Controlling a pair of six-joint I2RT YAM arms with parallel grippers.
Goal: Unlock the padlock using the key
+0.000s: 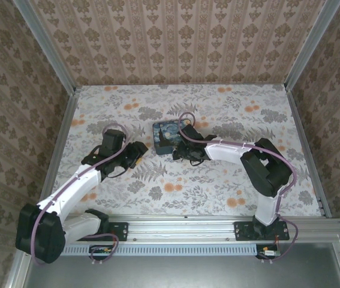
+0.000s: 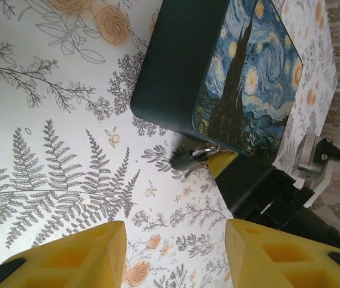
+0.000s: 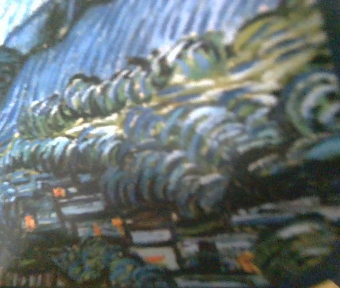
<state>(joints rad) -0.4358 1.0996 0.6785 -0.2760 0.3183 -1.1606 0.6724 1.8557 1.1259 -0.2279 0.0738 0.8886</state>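
The blue swirl-painted box (image 1: 169, 135) stands mid-table. In the left wrist view a small dark padlock (image 2: 183, 159) with a silvery loop sits on the table against the box (image 2: 217, 72). A slim brownish piece, apparently the key (image 2: 189, 172), pokes out beneath the padlock. My right gripper (image 1: 183, 151) is at the box's near edge. One of its yellow fingertips (image 2: 220, 163) touches the padlock's loop; its other finger is hidden. My left gripper (image 2: 175, 237) hovers open over bare table left of the box (image 1: 137, 153), with nothing between its fingers.
The right wrist view is a blurred close-up of the box lid (image 3: 158, 138). Patterned walls with metal rails (image 1: 62, 132) enclose the floral table (image 1: 217, 192).
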